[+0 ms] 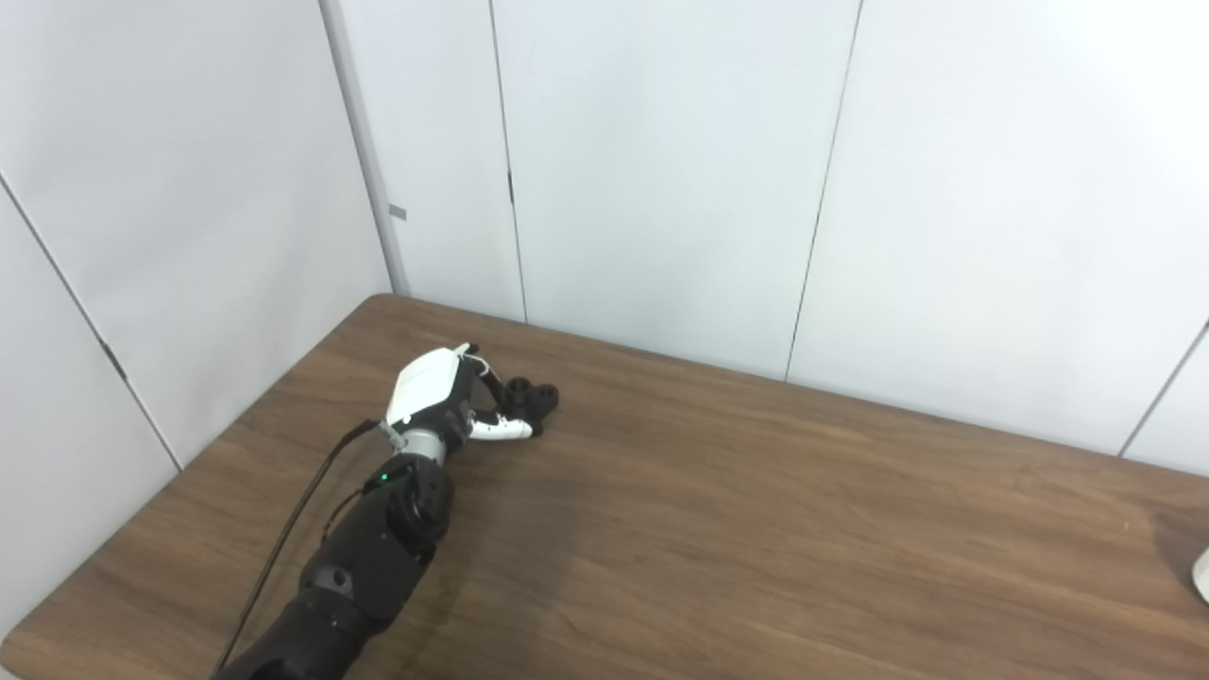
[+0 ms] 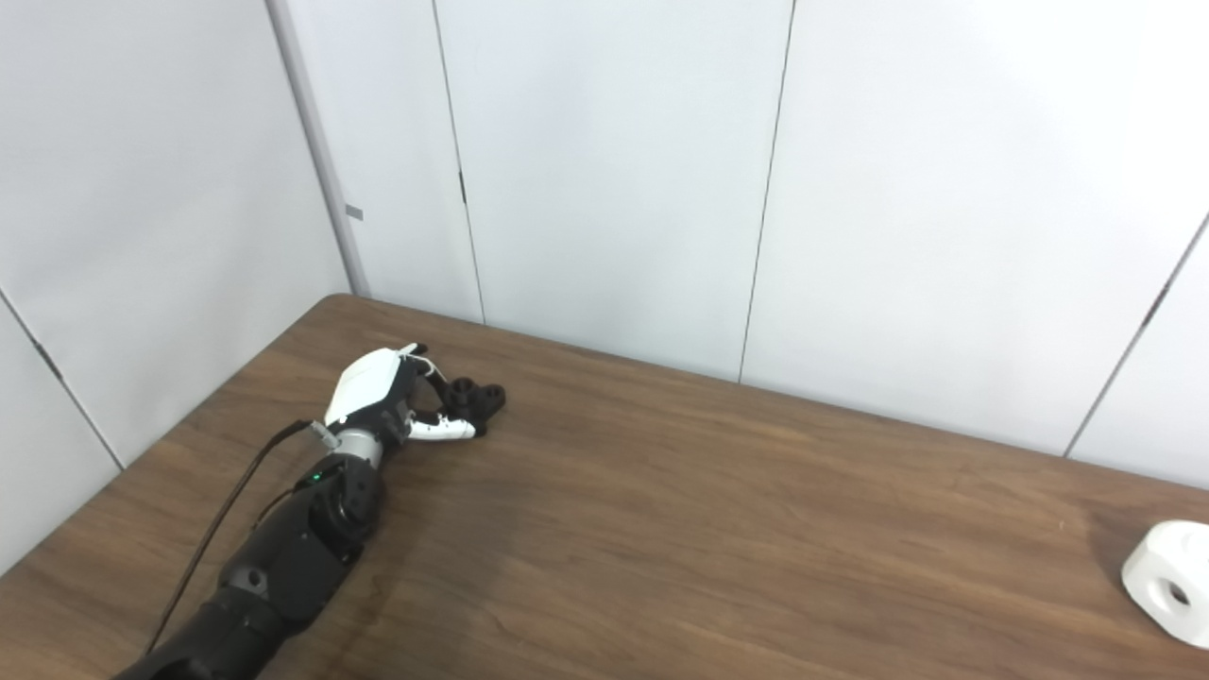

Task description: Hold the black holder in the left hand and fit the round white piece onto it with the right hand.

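Note:
The black holder (image 1: pixel 531 396) rests on the wooden table (image 1: pixel 756 529) near its far left corner. My left hand (image 1: pixel 436 395), with a white back and dark fingers, reaches it from the left. Its fingers (image 1: pixel 480 370) lie over the holder's left part and its white thumb (image 1: pixel 505 431) runs along the near side at the base. Contact is too small to make out. The round white piece (image 2: pixel 1171 581), with a hole in its side, sits at the table's far right edge; in the left eye view only a sliver (image 1: pixel 1202 574) shows. My right hand is out of both views.
White wall panels (image 1: pixel 661 170) stand close behind the table's far edge and to its left. A black cable (image 1: pixel 283 538) trails along my left forearm. The table's left edge runs just beside that arm.

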You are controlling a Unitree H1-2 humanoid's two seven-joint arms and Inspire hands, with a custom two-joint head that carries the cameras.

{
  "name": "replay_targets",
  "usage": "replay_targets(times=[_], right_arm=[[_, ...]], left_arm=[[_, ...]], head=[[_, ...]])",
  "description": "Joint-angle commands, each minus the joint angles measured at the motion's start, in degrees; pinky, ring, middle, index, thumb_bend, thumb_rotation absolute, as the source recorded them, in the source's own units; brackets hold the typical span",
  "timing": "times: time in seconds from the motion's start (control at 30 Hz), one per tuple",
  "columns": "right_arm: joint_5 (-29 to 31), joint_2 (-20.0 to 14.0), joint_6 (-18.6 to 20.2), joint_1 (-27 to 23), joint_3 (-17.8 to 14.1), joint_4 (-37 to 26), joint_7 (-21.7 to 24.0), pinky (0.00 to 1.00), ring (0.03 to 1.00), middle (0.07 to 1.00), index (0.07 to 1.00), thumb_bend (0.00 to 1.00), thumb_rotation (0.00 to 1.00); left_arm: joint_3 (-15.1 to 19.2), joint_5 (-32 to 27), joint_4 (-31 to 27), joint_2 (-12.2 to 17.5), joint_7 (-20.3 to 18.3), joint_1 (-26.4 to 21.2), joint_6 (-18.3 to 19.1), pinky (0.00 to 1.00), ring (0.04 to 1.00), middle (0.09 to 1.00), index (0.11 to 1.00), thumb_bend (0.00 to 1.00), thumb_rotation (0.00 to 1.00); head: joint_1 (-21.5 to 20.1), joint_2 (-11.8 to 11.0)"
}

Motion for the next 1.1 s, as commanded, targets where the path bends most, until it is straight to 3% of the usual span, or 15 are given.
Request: replay_targets(times=[0.0,0.2,0.53,0.73,0.93,1.07], right_arm=[[0.3,2.4,-0.2,1.6,1.4,2.5,-0.3,0.81,0.907,0.934,0.915,0.89,0.72],[0.2,2.5,-0.4,1.1,1.4,2.3,-0.4,0.82,0.909,0.939,0.923,0.86,0.7],[-4.3,2.9,-0.8,-0.3,0.9,1.5,-2.3,0.84,0.929,0.965,0.95,0.83,0.75],[-6.7,2.9,-0.1,-0.5,0.7,-0.1,-3.5,0.85,0.945,0.986,0.959,0.84,0.76],[-13.0,2.8,1.6,-0.6,-0.3,-2.4,-5.7,0.84,0.96,1.0,0.97,0.87,0.81],[-17.3,2.2,4.8,-0.5,-0.7,-5.2,-6.6,0.98,0.998,1.0,0.997,0.85,0.81]], left_arm=[[-0.7,-1.0,1.2,-0.3,-2.1,0.0,-0.3,0.8,0.949,0.922,0.477,0.52,0.03],[-0.2,-1.5,-0.1,-0.4,-2.3,0.7,-0.7,0.82,0.951,0.921,0.478,0.52,0.04],[-0.6,-1.6,-3.1,-1.0,-1.0,2.9,-3.9,0.97,0.995,0.932,0.48,0.52,0.04],[-0.3,-1.7,-7.1,-1.9,-0.9,5.1,-4.5,0.99,1.0,0.941,0.481,0.52,0.04],[-0.6,-1.0,-10.8,-1.9,-0.7,7.0,-6.9,0.98,0.995,0.938,0.481,0.52,0.04],[-0.5,-0.8,-12.3,-2.2,-1.1,7.6,-7.3,0.97,0.997,0.944,0.481,0.52,0.04]], head=[[-0.1,0.2],[-0.9,0.5],[-2.4,0.4],[-3.5,0.6],[-6.7,1.0],[-7.8,0.9]])
